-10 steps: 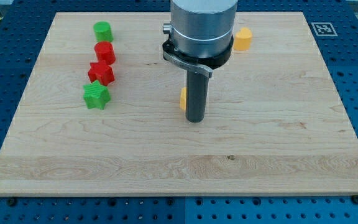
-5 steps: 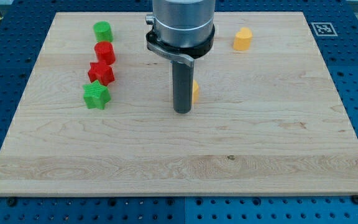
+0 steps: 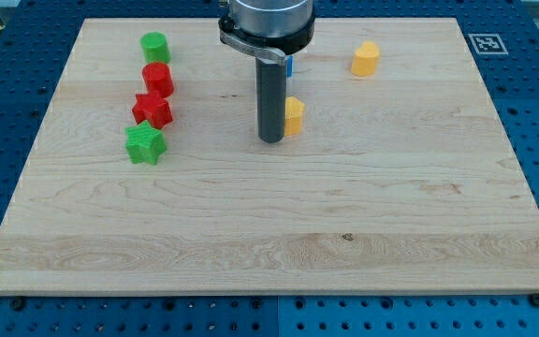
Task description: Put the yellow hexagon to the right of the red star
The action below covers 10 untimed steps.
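The red star (image 3: pixel 152 109) lies at the board's left, in a column of blocks. A yellow block (image 3: pixel 294 117) sits near the board's middle, its left side hidden by my rod, so I cannot tell its shape for sure. My tip (image 3: pixel 270 140) rests on the board just left of and slightly below this yellow block, touching or nearly touching it. The tip is well to the right of the red star. A second yellow block (image 3: pixel 366 58) lies at the top right.
A green cylinder (image 3: pixel 155 47) and a red block (image 3: pixel 158 79) lie above the red star, and a green star (image 3: pixel 145 144) below it. A sliver of a blue block (image 3: pixel 289 65) shows behind the arm. The wooden board (image 3: pixel 269 253) ends at blue table edges.
My tip has moved left and towards the view's top. The near yellow block, first at the rod's left, now shows at its right and has shifted up the board.
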### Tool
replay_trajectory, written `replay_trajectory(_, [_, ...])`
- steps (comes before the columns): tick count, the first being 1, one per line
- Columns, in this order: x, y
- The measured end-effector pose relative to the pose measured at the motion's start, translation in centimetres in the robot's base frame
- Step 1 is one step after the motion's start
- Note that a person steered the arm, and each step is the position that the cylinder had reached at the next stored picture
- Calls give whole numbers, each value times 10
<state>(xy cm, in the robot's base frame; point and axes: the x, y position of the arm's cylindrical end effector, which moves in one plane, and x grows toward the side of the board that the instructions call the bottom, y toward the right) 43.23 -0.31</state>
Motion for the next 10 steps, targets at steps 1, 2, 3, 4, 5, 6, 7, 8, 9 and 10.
replay_trajectory(1, [0, 0])
replay_trajectory(2, [5, 0])
replay_trajectory(3, [8, 0])
replay_trajectory(4, [18, 15])
replay_trajectory(5, [21, 26])
replay_trajectory(6, [20, 26])
replay_trajectory(7, [18, 26])
replay_trajectory(8, [14, 26])
replay_trajectory(9, [11, 26])
replay_trajectory(10, [-2, 26])
